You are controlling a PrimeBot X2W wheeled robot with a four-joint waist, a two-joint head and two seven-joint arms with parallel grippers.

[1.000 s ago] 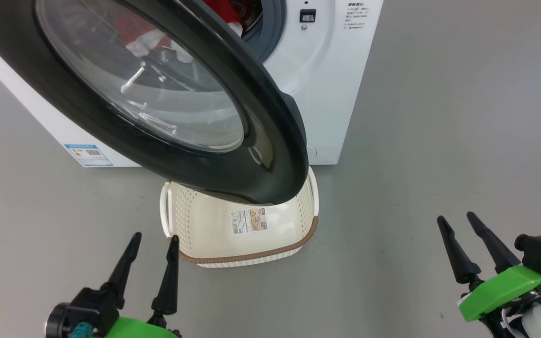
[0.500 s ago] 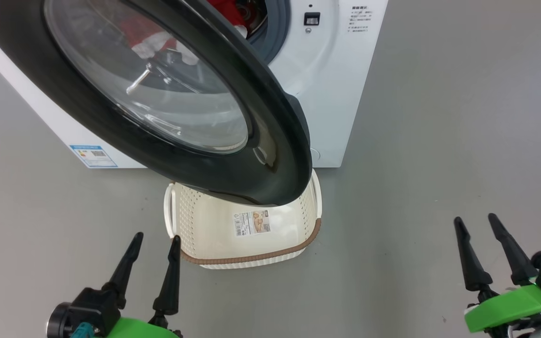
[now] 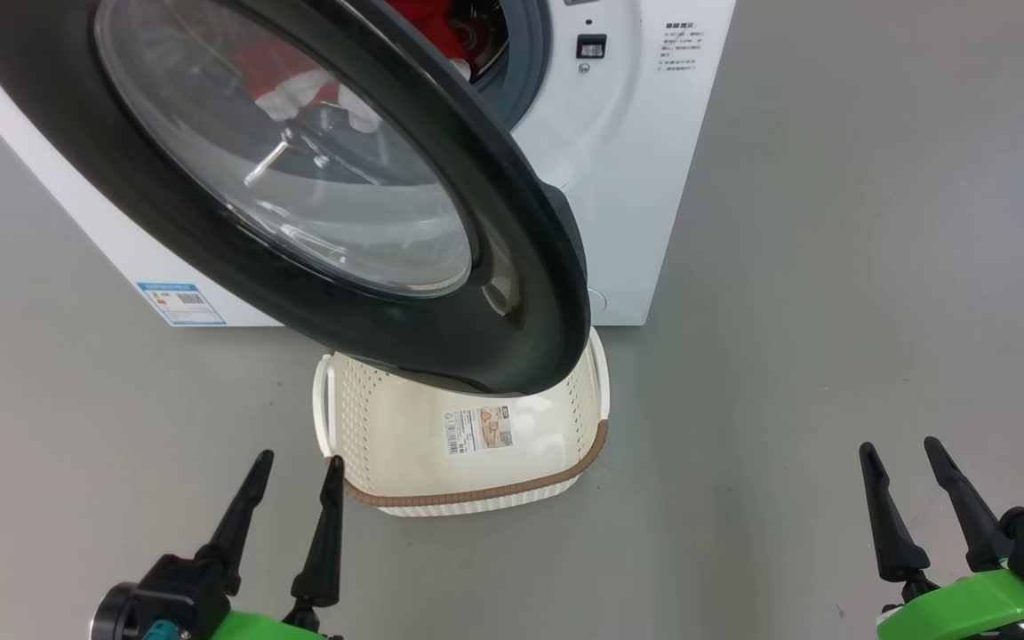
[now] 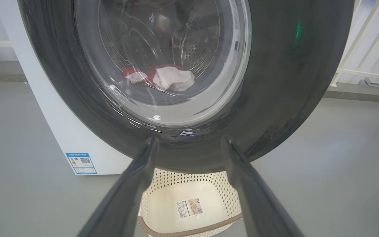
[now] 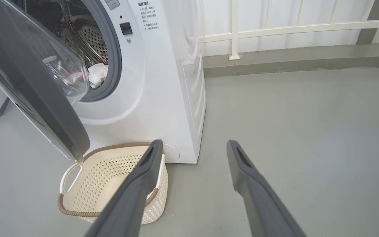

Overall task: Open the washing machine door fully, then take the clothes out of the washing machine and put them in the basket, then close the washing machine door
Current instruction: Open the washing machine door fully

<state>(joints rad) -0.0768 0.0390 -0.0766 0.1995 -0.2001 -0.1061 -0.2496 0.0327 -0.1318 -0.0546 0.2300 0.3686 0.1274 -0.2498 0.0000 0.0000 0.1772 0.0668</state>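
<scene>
Presently we find the part-open round black-rimmed glass washing machine door at twelve o'clock from our left gripper, ten from the farther right gripper, both spread and empty; red-and-white clothes behind it.

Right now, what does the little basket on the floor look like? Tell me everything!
The basket is cream plastic, a rounded rectangle with holey sides, a brown woven-look rim and white side handles. A paper label is stuck on its bottom; nothing else is inside. It stands upright on the grey floor, in front of the washing machine, its far end under the open door.
</scene>
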